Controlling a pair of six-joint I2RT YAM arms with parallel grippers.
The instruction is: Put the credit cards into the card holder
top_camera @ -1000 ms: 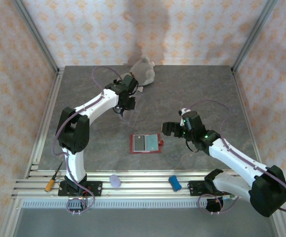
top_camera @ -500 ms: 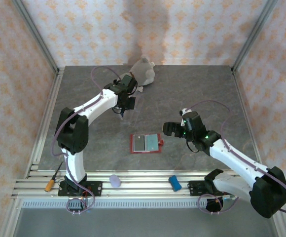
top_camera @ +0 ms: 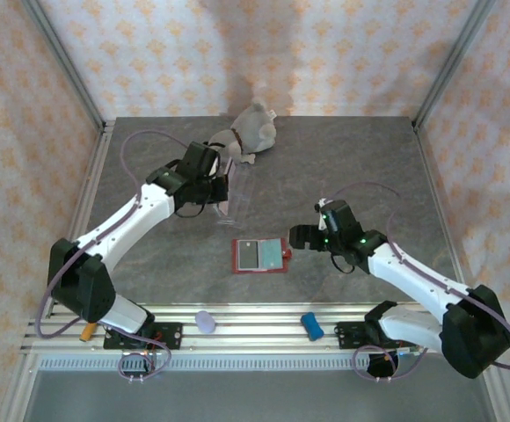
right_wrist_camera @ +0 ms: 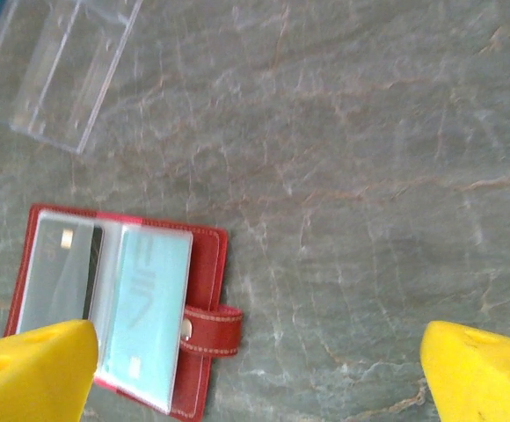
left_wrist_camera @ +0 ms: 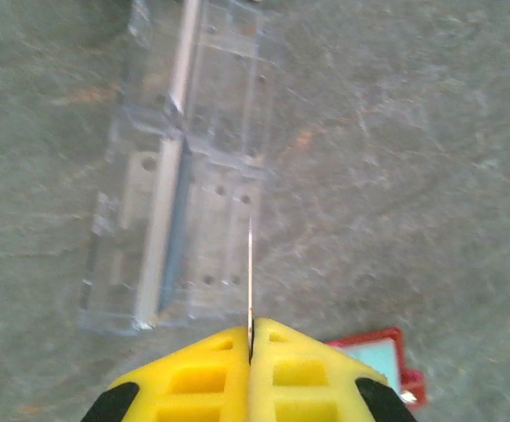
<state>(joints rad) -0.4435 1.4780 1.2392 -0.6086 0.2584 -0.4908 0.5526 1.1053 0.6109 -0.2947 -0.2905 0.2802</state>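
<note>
No legible txt, brand or nos. found. Teal card point(right_wrist_camera: 149, 312) in card holder point(right_wrist_camera: 209, 272): pale marks on face, too blurred to read. Grey card point(right_wrist_camera: 61, 272) adj.: nothing readable.

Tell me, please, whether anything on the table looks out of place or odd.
Nothing looks spilled or damaged. A grey plush toy at the far edge of the table and an orange-handled screwdriver on the front rail seem unrelated to the card job. The card holder lies open and flat.
</note>
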